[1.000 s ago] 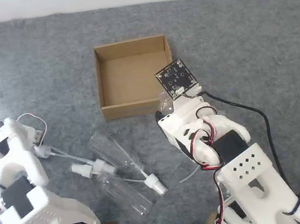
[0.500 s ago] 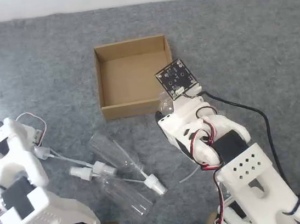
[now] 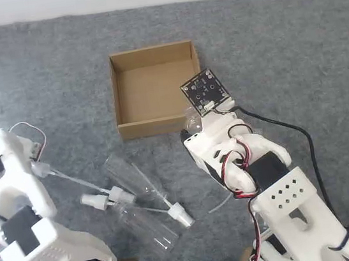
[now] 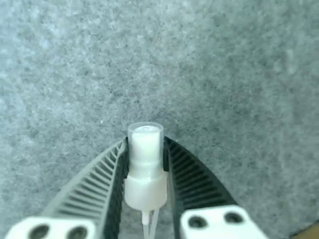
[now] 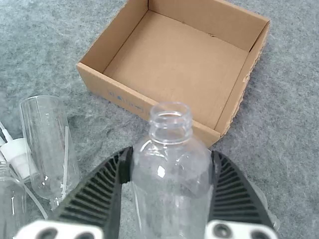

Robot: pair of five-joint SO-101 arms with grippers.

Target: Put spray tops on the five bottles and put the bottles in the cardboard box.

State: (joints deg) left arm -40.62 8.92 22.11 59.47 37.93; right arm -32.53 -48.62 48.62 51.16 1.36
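Left fingers (image 4: 107,174) shifted slightly, spray top (image 4: 145,164) clamped between them; right fingers (image 5: 94,194) pinch the bottle (image 5: 172,169).

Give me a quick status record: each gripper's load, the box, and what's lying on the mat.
cardboard box: empty
left gripper: shut on spray top
right gripper: shut on uncapped bottle, by the box's front corner
grey mat: near-box bottle and near-base bottle lying between the arms, white spray tops beside them
tops fitted on those two: cannot tell
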